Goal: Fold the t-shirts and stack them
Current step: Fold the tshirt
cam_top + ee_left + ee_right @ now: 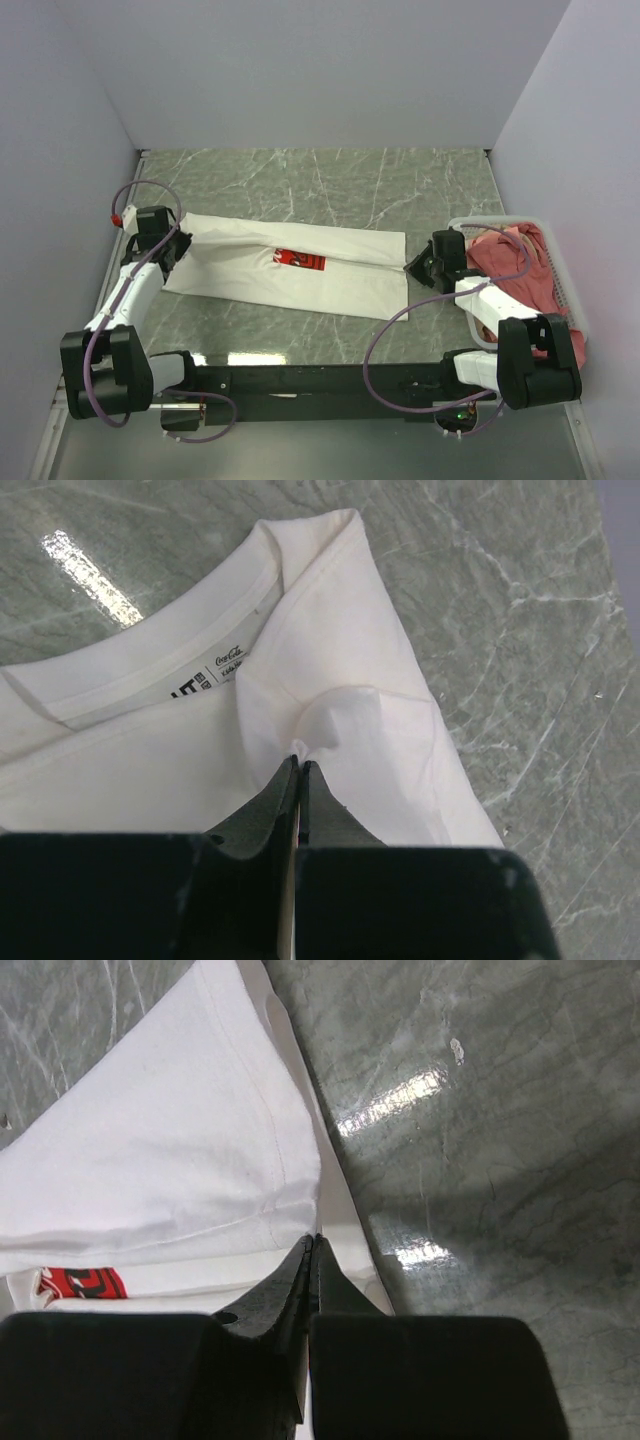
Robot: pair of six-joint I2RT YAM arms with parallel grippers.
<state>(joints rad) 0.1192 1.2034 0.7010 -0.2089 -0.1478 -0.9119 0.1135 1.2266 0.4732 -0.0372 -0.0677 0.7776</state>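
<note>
Task item: the white t-shirt (290,275) lies lengthwise across the marble table (330,185), collar end to the left, hem end to the right.
Cloth state: one long edge is laid over the body, so the red print (300,260) shows only in part.
Left gripper (301,765): jaws together, pinching a raised tuck of white cloth at the shoulder, just beside the collar and its neck label (215,675).
Right gripper (312,1242): jaws together at the hem end, apparently nipping the edge of the folded layer.
Waiting stock: a salmon-pink t-shirt (510,265) sits bunched in the white slatted basket (565,290) at the right, well apart from the work.
Step in hand: judged to be the lengthwise fold of the first shirt, with one arm on each end.
Next move calls for: both grippers opening to let go of the cloth, the right one first, so that the fold stays as laid.
Risk: a thin pinch may slip at the hem, and uneven travel would skew the fold.
</note>
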